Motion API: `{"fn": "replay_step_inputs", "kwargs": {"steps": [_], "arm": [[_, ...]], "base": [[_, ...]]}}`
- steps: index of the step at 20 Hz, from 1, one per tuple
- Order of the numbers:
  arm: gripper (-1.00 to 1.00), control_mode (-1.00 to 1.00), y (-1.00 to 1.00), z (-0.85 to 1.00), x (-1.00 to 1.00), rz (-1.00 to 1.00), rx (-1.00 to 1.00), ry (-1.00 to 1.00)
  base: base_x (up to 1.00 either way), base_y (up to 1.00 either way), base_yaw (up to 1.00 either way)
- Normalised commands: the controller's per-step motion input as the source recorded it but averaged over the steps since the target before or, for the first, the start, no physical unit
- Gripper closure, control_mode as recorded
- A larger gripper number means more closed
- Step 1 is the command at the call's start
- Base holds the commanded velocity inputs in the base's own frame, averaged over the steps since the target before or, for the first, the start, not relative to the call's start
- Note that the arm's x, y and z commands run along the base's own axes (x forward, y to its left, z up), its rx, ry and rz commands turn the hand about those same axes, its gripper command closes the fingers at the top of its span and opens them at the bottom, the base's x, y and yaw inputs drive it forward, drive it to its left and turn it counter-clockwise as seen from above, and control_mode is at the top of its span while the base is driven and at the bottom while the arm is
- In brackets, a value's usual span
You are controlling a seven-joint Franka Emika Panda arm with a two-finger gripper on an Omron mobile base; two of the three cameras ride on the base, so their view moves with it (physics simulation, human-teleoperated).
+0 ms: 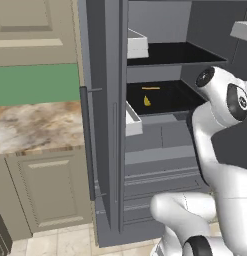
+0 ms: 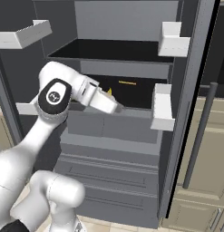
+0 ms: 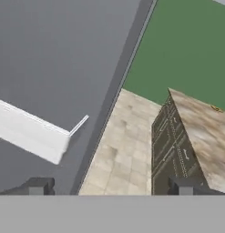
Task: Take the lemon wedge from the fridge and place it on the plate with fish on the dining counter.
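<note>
Open fridge (image 2: 131,136) beside a marbled tabletop (image 1: 35,125); lemon wedge (image 1: 147,101) on a dark shelf. Arm bent before it, pincer (image 3: 111,187) spread wide, empty.

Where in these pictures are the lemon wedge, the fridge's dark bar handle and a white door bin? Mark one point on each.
lemon wedge (image 1: 147,101), left base view, middle of the yellow piece.
bar handle (image 1: 88,145), left base view, mid-length of the bar.
white door bin (image 2: 162,108), right base view, its front wall.
</note>
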Motion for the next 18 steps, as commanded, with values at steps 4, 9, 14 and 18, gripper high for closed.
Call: {"fn": "replay_step_inputs", "kwargs": {"steps": [4, 9, 14, 18], "arm": [[-1.00, -1.00, 0.99, -0.01, -0.02, 0.36, 0.39, 0.07], [-1.00, -1.00, 0.62, -0.08, -0.36, 0.36, 0.55, 0.03], [-1.00, -1.00, 0.14, -0.31, -0.38, 0.12, 0.60, -0.33], [-1.00, -1.00, -0.02, -0.13, 0.00, 0.01, 0.03, -0.24]], "base": [[0.00, 0.00, 0.00], [0.00, 0.00, 0.00], [0.00, 0.00, 0.00], [0.00, 0.00, 0.00]]}}
